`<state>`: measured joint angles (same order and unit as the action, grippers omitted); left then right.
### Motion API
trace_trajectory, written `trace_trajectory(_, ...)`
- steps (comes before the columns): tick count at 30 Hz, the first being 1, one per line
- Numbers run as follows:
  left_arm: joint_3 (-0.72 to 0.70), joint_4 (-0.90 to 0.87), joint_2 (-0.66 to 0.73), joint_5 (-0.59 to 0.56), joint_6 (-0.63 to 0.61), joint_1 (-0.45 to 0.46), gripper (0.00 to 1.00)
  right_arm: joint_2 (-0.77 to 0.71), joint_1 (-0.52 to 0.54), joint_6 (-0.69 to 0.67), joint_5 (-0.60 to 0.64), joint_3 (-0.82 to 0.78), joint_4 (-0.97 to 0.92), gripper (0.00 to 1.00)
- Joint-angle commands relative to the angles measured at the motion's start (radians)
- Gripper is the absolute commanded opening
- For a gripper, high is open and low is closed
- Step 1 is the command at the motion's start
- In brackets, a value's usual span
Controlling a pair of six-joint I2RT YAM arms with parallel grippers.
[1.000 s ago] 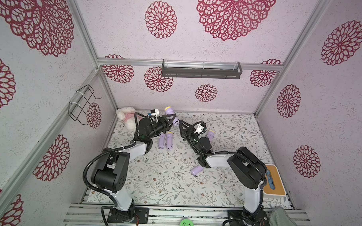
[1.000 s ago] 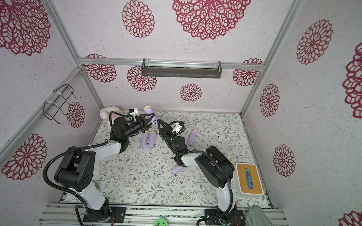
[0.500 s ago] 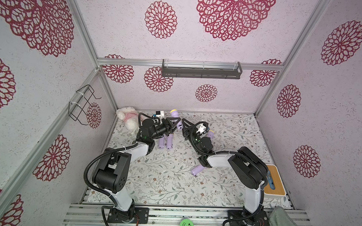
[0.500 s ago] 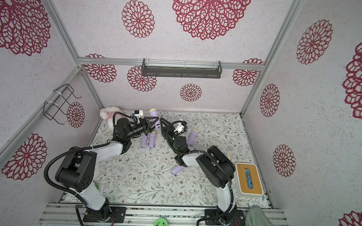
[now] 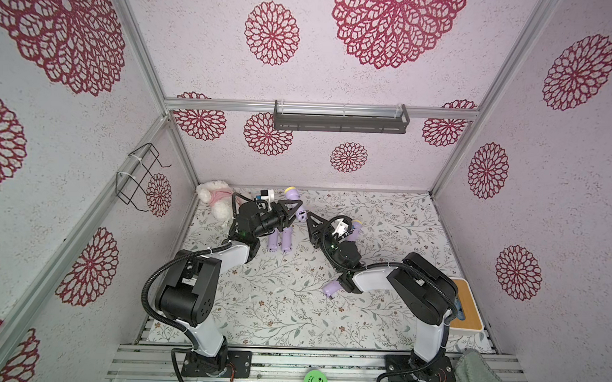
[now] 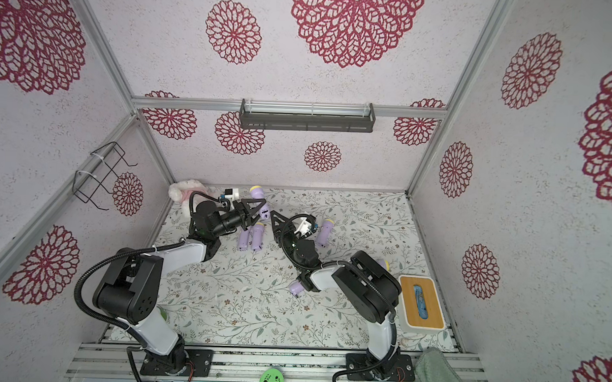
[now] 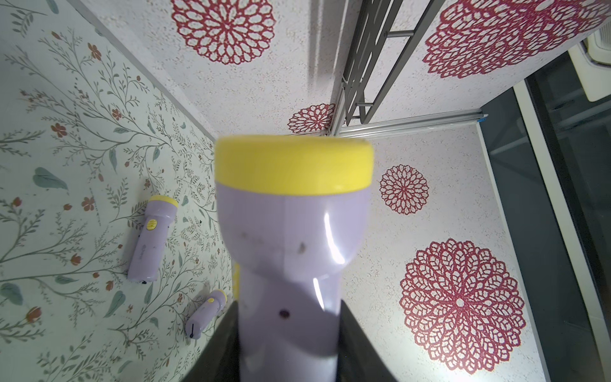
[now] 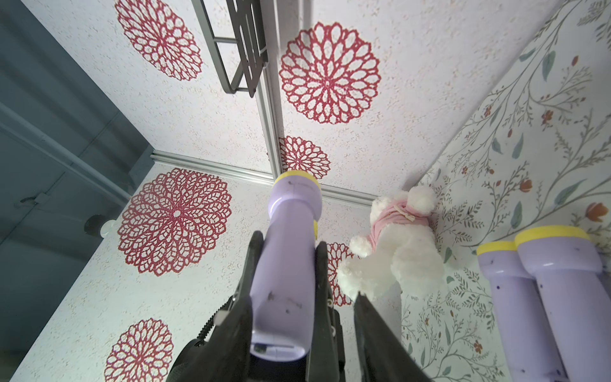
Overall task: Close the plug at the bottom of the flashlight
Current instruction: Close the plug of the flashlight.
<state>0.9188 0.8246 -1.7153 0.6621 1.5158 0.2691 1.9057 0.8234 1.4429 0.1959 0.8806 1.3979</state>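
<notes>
Lilac spare: one loose flashlight [image 5: 331, 287] lies on the floral surface [image 5: 275, 313] beside the right arm's forearm, nearest the bases.
Right fingers [image 5: 311, 224]: parted and holding nothing, with one tip just beside the task flashlight's bottom end.
Task flashlight [image 8: 284, 264]: held up off the surface, between the two arms.
Bottom end [image 8: 277, 350]: faces the right wrist camera; whether the plug is seated I cannot tell.
Long axis: runs from the bottom end away from the right arm toward the back wall, with the yellow head [image 7: 294, 168] farthest.
Left fingers [image 5: 295, 214]: closed on the flashlight's body, gripping it from the side.
Nearer arm: the right, which looks best placed to press the plug along that axis.
Farther back: two more flashlights [image 5: 287, 237] lie side by side near the left fingers, and a plush toy [image 5: 215, 199] sits in the far left corner.
</notes>
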Motion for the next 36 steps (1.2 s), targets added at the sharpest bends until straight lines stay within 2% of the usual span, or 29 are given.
trace_trajectory(1,-0.003,0.036,0.024,0.001,0.008,-0.005,0.0,0.007,0.011,0.015,0.009,0.031,0.082,0.51)
trace_trajectory(14,-0.003,0.036,0.025,0.001,0.009,-0.003,0.0,-0.003,0.043,-0.01,0.025,0.035,0.075,0.52)
trace_trajectory(23,-0.004,0.038,0.023,0.001,0.007,0.002,0.0,0.003,0.049,-0.011,0.029,0.046,0.081,0.47)
trace_trajectory(28,-0.003,0.042,0.023,0.004,0.01,0.005,0.0,0.017,0.048,-0.011,0.038,0.05,0.085,0.4)
trace_trajectory(36,0.0,0.052,0.027,0.011,0.012,0.014,0.0,0.028,0.041,-0.005,0.036,0.061,0.087,0.35)
